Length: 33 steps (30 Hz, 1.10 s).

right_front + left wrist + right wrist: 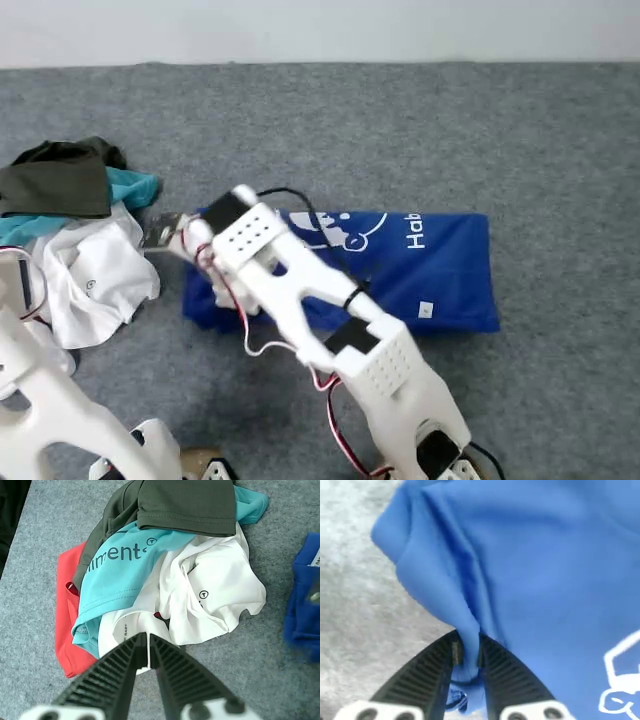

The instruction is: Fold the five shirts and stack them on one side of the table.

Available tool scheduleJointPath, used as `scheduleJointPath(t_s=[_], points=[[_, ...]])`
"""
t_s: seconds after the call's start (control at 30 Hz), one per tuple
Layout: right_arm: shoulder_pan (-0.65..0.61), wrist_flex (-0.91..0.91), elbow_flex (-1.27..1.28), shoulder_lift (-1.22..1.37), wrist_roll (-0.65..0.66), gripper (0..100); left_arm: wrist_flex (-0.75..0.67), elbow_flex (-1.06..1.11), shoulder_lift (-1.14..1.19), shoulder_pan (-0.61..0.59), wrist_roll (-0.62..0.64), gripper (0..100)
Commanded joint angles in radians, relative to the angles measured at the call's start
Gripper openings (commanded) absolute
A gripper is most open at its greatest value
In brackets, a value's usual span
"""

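Lying flat across the middle of the grey table (520, 130), white print up: the blue shirt (440, 260). Clamped at one end of it, the right gripper (466, 645), jaws closed tight on a raised ridge of blue cloth, with the fabric bunching into folds from the pinch. Heaped just beside that same end of the blue shirt, touching one another: a dark olive shirt (185, 505) on top at the far side, a teal shirt (120, 565) under it, a crumpled white shirt (215, 590) nearest the blue shirt, and a red shirt (67, 610) farthest from it, mostly covered. Hanging over the white shirt's near edge, the left gripper (148, 639), jaws drawn together to a thin slit.
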Motion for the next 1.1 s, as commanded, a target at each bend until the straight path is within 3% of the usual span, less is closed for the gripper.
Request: scheduleJointPath(t_s=[0.0, 0.23, 0.43, 0.57, 0.7, 0.9, 1.07], points=[[0.053, 0.005, -0.069, -0.008, 0.032, 1.0, -0.014, -0.005, -0.020, -0.002, -0.009, 2], [0.133, -0.094, -0.068, 0.010, 0.043, 1.9, -0.014, -0.005, -0.020, -0.002, -0.011, 2], [0.180, -0.108, -0.069, 0.073, 0.037, 22.7, -0.014, -0.005, -0.020, 0.000, -0.011, 2], [0.252, -0.154, -0.115, 0.097, 0.000, 24.2, -0.012, -0.005, -0.020, 0.000, -0.011, 2], [0.274, -0.093, -0.221, 0.084, -0.038, 22.5, -0.009, -0.005, -0.020, 0.000, -0.011, 2], [0.189, 0.090, -0.417, 0.076, -0.035, 0.2, -0.012, -0.005, -0.020, 0.000, -0.008, 2], [0.116, 0.093, -0.413, 0.077, -0.038, 0.9, -0.012, -0.005, -0.020, 0.000, -0.008, 2]])
